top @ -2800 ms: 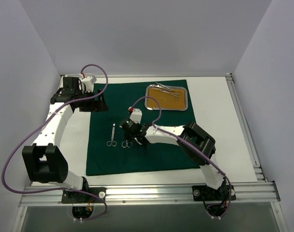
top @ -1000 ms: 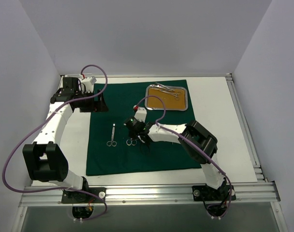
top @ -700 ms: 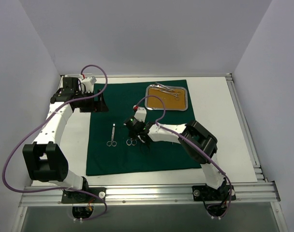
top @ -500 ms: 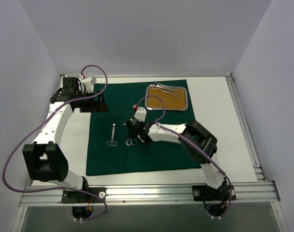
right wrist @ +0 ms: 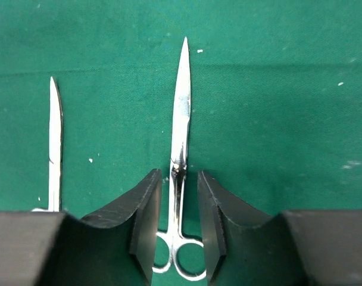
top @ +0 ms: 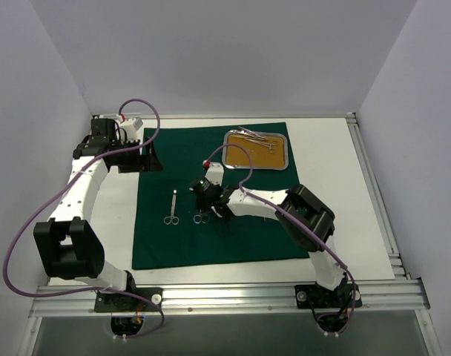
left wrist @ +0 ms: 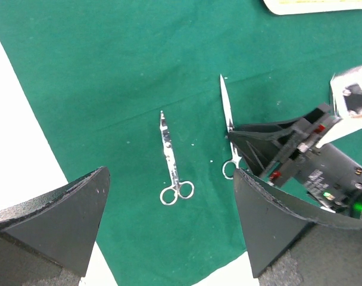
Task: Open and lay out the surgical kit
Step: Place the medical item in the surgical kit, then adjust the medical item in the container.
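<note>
White worktop [top: 329, 170] is carrying the green drape [top: 181, 156], the tray [top: 251, 157] sitting at its far-right corner. Mid-drape, the right gripper [right wrist: 178, 179], slightly parted, is straddling the scissors [right wrist: 180, 137] without pinching; the left gripper [left wrist: 169, 174] is hanging wide open, empty.

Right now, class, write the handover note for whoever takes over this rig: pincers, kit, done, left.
Pincers: left pincer open, empty, near the drape's far left edge; right pincer slightly open, straddling the second scissors, flat on the drape.
Kit: first scissors lie beside them, to the left; tray on the drape's far right corner holds the remaining instruments.
Done: drape spread, two scissors laid out.
Left: the tray's instruments.
</note>
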You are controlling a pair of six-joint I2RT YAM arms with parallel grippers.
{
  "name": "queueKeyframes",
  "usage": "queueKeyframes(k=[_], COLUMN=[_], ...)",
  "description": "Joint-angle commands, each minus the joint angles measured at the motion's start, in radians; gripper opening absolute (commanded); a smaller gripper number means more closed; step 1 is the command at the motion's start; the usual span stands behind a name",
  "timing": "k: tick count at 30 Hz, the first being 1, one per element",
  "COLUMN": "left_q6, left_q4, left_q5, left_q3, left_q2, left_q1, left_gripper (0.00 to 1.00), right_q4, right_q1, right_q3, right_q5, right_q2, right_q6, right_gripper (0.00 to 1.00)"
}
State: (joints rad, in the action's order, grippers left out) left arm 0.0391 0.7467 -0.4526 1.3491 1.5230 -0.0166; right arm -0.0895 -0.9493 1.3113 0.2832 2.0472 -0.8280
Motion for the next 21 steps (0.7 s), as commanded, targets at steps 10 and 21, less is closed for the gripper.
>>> queueKeyframes(k=[10, 21], left_q6=[-0.185, -0.245], left_q4=[0.049, 0.065], left_q5=[0.084, 0.137], left_q3=[0.097, 0.176], left_q2=[-0.014, 0.077], left_q1=[-0.014, -0.014], left_gripper=[0.94, 0.94], right_q4=[0.195, 0.284], right_q1=[0.309, 0.632], right_q3=[0.265, 0.598], right_q5=[-0.409, -0.467], right_q2=[-0.182, 0.106], right_q6=[0.591, 0.817], right_gripper=[0.31, 0.24])
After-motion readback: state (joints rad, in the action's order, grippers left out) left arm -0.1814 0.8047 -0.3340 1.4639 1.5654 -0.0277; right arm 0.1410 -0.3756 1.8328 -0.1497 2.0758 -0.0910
